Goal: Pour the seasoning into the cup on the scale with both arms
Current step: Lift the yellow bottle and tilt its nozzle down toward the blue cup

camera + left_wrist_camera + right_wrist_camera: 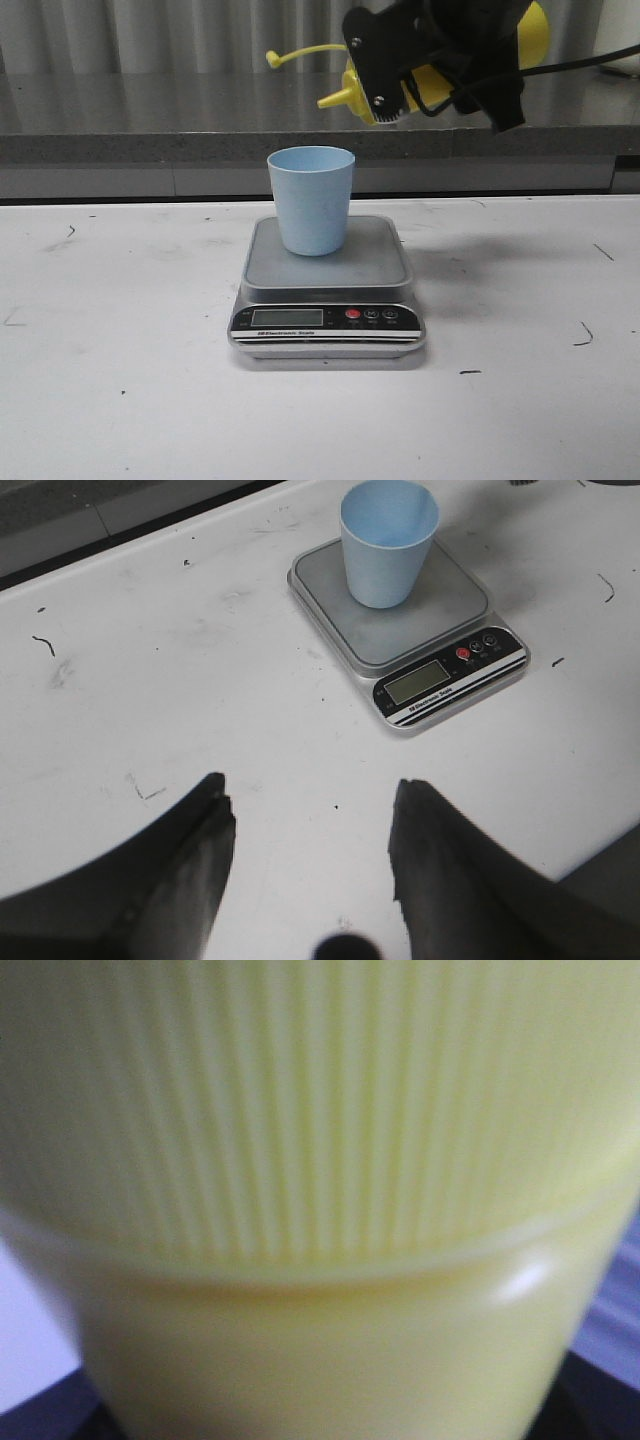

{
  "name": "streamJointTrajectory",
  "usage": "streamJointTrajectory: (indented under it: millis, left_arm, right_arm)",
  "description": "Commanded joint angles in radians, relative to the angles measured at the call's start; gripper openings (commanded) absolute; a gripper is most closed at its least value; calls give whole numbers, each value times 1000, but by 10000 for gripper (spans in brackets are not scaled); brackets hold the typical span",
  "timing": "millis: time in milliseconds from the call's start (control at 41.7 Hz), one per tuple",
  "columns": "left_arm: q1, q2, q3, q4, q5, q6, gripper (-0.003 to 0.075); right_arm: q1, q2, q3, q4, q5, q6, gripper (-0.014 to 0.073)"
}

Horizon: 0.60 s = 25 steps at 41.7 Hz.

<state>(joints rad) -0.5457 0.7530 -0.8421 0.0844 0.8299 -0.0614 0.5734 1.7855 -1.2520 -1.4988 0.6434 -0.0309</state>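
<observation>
a small pale blue plastic tumbler (311, 199) stands upright on the steel platform of a flat silver-grey digital kitchen scale (328, 290) with a black front panel, which sits on a scuffed white table (120, 400). above and to the right of the cup, the black right gripper (420, 75) is clamped on a tall yellow plastic squeeze bottle (535, 30), holding it tipped nearly on its side with the pointed nozzle (335, 98) aimed left, in the air above the cup's rim; a thin yellow cap tether (300, 52) trails off to the left. in the right wrist view the bottle's ribbed yellow cap (320, 1130) fills almost everything, blurred by closeness. in the left wrist view the black left gripper (310, 825) hangs over bare table with its fingers (205, 830) spread wide and nothing between them, well apart from the scale (400, 630) and the cup (388, 540).
</observation>
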Motion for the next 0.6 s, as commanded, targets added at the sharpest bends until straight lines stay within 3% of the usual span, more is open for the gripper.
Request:
streamJointTrajectory:
  millis: [0,144,264,431,575]
  left_arm:
    - [-5,-3,-27,4,-69,-1,356]
    - [-5,-3,-27,4,-69,-1,356]
    - [-5,-3,-27,4,-69,-1,356]
    - [-5,-3,-27,4,-69,-1,356]
    - [-5,-3,-27,4,-69,-1,356]
  right_arm:
    - [0,-59,-30,-56,34,172,271]
    - [-4,-82,-30,40,50,353,271]
    - [-24,-126,-30,204,26,358,271]
    - [-111,-215,-30,456,-34,324,271]
    - [-219,-272,-30,737,-7,168,271]
